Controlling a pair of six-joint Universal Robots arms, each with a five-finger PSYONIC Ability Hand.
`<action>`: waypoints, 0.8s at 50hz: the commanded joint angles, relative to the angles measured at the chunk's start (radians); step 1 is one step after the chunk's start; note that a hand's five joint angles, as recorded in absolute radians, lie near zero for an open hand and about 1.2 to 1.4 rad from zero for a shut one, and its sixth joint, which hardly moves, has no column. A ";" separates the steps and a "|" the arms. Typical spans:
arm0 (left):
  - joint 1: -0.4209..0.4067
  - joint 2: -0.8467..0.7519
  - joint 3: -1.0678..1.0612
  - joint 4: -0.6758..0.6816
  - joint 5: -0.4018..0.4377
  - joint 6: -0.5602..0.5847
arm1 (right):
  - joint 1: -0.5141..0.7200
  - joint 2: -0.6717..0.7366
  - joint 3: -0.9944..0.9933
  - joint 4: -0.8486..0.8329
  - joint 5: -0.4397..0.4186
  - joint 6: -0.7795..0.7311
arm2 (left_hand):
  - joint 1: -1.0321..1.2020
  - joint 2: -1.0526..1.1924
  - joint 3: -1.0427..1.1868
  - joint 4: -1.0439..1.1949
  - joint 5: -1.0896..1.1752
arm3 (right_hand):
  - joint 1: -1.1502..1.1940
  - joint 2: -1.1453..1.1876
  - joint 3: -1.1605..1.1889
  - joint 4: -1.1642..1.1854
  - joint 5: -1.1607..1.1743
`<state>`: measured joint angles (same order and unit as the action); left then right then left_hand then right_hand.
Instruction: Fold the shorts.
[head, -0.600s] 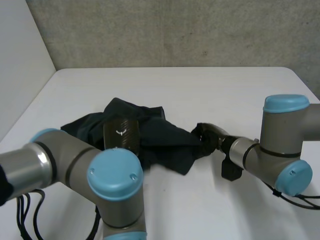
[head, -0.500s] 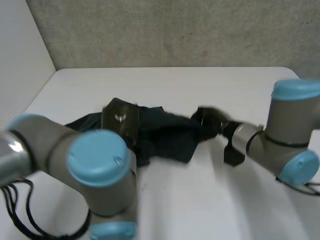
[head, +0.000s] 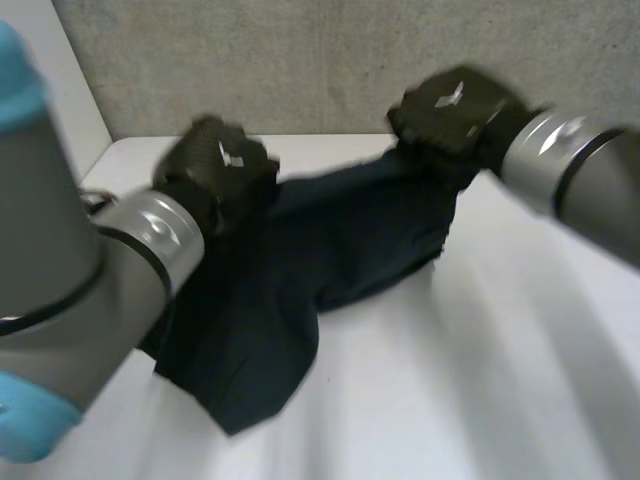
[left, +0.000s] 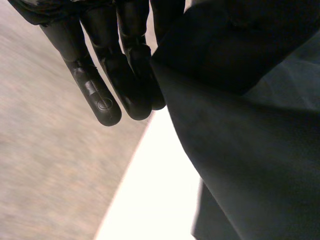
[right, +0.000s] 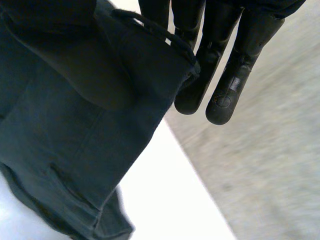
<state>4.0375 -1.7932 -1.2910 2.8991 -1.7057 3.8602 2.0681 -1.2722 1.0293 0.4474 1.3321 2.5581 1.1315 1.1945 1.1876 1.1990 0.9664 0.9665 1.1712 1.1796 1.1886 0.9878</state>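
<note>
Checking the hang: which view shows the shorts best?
The head view: the whole shorts hang spread between the left hand and right hand. Each wrist view gives a close patch of cloth beside its hand.

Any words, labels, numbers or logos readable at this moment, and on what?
No readable words or numbers.
Small white mark on the back of the left hand: too blurred to read.
Similar white mark on the back of the right hand: too blurred to read.
The shorts: no label or print visible.
</note>
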 joint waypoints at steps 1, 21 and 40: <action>0.060 -0.207 -0.021 0.023 -0.003 -0.039 | 0.067 0.160 0.054 -0.033 0.073 0.016 | 0.105 0.042 0.049 0.038 0.096 | 0.430 0.225 0.217 0.208 0.234; 0.092 -0.051 -0.229 0.103 -0.045 -0.735 | 0.056 0.258 0.193 -0.288 0.102 0.258 | -0.765 -0.828 -0.821 -0.833 -0.775 | 0.430 0.225 0.217 0.208 0.234; 0.301 -0.118 -0.375 0.092 -0.012 -0.794 | 0.033 0.171 0.265 -0.276 0.070 0.151 | -0.739 -0.802 -0.795 -0.806 -0.748 | 0.430 0.225 0.217 0.208 0.234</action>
<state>4.3047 -1.8489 -1.6726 2.9838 -1.7336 3.0627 2.1072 -1.0799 1.2827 0.1709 1.3982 2.7508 0.3360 0.3158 0.3183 0.3150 0.1354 0.9660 1.1712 1.1797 1.1886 0.9971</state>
